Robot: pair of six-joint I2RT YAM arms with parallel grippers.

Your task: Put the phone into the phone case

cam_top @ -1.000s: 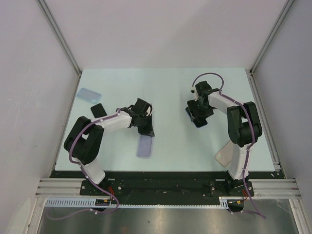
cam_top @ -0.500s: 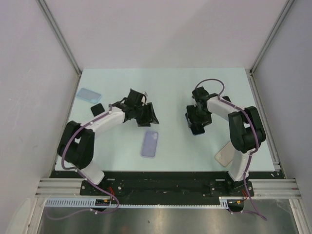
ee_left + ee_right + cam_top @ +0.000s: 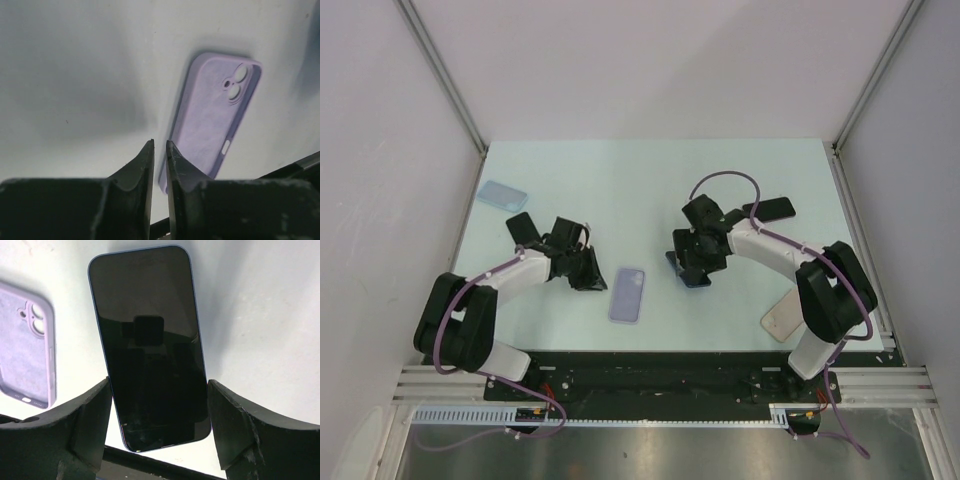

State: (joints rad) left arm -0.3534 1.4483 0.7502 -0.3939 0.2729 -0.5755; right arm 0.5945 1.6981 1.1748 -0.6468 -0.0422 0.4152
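Left fingers [image 3: 159, 150]: nearly closed, empty.
Right fingers [image 3: 157, 410]: gripped phone [image 3: 147, 345] (screen up).
Phone case [image 3: 628, 294]: lay on worktop [image 3: 640, 190].

Two robot arms work here, so two grippers: the left gripper [image 3: 582, 268] and the right gripper [image 3: 692, 262]. Three dark phones: one [image 3: 150, 345] between the right gripper's fingers, one [image 3: 772, 209] beyond it, one [image 3: 521, 228] beyond the left gripper. Three cases: lilac [image 3: 628, 294], blue [image 3: 501, 194], cream [image 3: 783, 316].
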